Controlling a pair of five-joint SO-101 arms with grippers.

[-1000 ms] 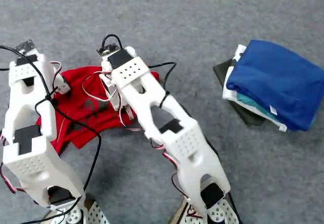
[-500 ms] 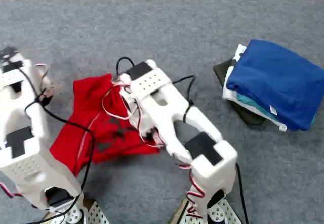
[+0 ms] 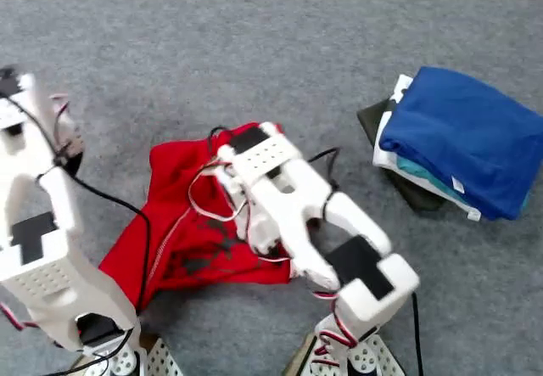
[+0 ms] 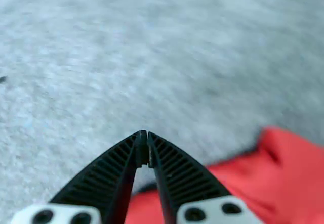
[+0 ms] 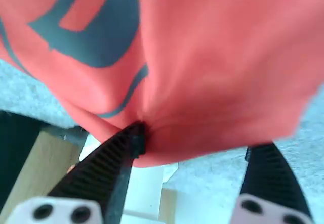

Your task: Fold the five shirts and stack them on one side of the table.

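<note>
A crumpled red shirt [image 3: 182,240] with a dark print lies left of the table's middle. My right arm [image 3: 271,181] bends over it. In the right wrist view my right gripper [image 5: 195,140] is opening wide and letting go of the red shirt [image 5: 202,57], and the cloth still touches one finger. My left arm [image 3: 34,147] stands at the far left, off the shirt. My left gripper [image 4: 143,150] is shut on nothing above the grey table, with the red shirt [image 4: 273,183] close beside it. A folded blue shirt [image 3: 462,138] tops a stack at the right.
The stack of folded shirts [image 3: 407,176] sits near the table's right side, with white, teal and dark layers under the blue one. Grey felt [image 3: 280,53] covers the table. Both arm bases [image 3: 348,350] stand at the front edge, trailing loose cables [image 3: 153,249].
The right arm has dragged the red shirt to the right and toward the front edge. The left gripper has left the shirt and drawn back to the far left.
</note>
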